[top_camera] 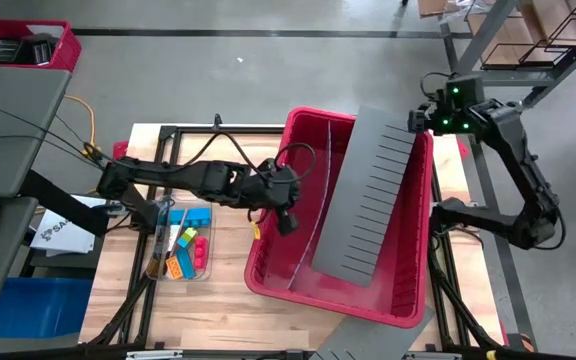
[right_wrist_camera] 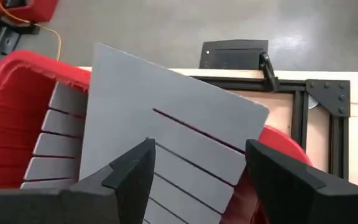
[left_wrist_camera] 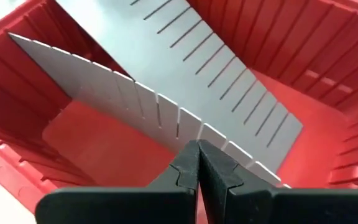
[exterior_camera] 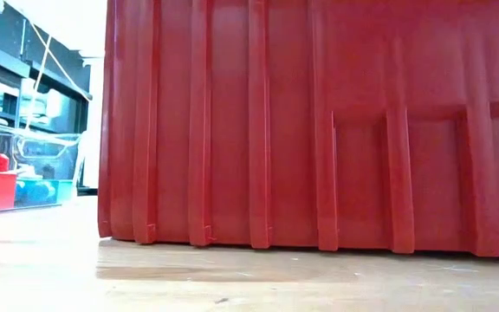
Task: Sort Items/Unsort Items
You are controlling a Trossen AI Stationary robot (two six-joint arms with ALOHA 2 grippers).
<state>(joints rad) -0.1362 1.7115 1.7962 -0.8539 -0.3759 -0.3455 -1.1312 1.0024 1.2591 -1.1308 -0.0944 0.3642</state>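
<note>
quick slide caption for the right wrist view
Open right gripper poised over a slotted grey divider panel leaning across the red bin.

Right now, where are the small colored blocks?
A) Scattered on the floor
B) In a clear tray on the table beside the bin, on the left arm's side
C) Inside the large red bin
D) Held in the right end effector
B: the high view shows the colored blocks sitting in a clear tray on the table, outside the red bin, which holds only two grey slotted dividers.
</note>
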